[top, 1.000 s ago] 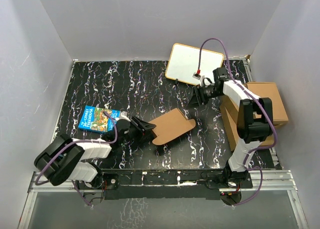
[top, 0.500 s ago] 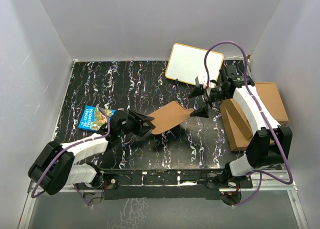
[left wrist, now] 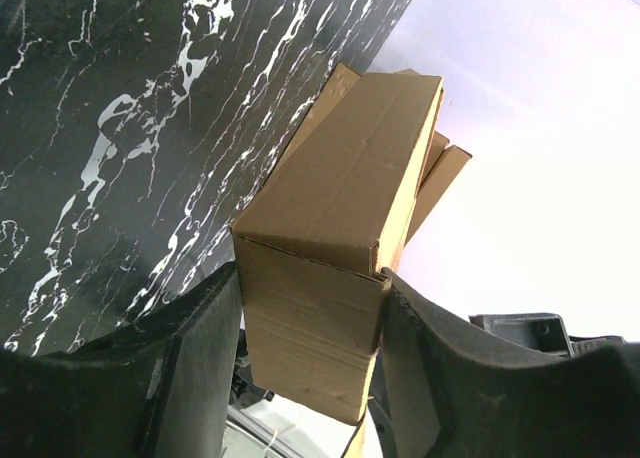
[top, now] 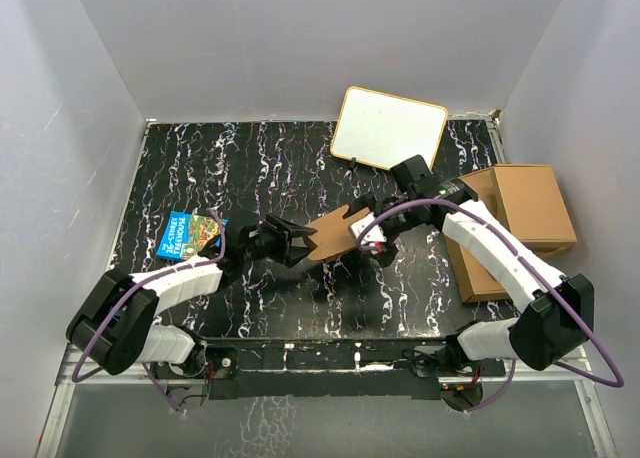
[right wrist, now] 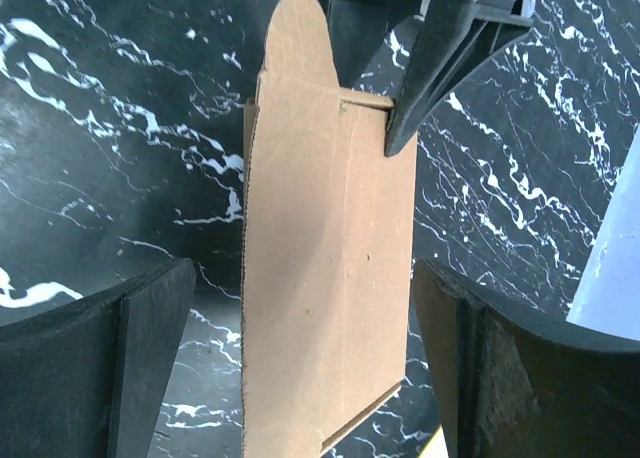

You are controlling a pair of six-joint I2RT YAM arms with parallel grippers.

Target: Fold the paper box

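Above the middle of the surface (top: 200,168), my left claw (top: 297,240), half open, clamps one end of the paper box (top: 335,235); my right claw (top: 372,240) gapes wide around the other, empty. It seems light, stiff, crushable: hold edges.

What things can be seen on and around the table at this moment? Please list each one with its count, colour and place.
paper box: one, plain brown, over the middle of the table
picture book: one, blue, flat on the left part of the table
whiteboard: one, white with a pale rim, at the far edge, right of centre
pile of cardboard boxes: one pile, brown, at the right edge
table: one, black with white veins
cables: two, purple, one along each arm
left gripper: one, black, shut on the paper box's left end
right gripper: one, black, open, a finger on each side of the box's other end, not touching it
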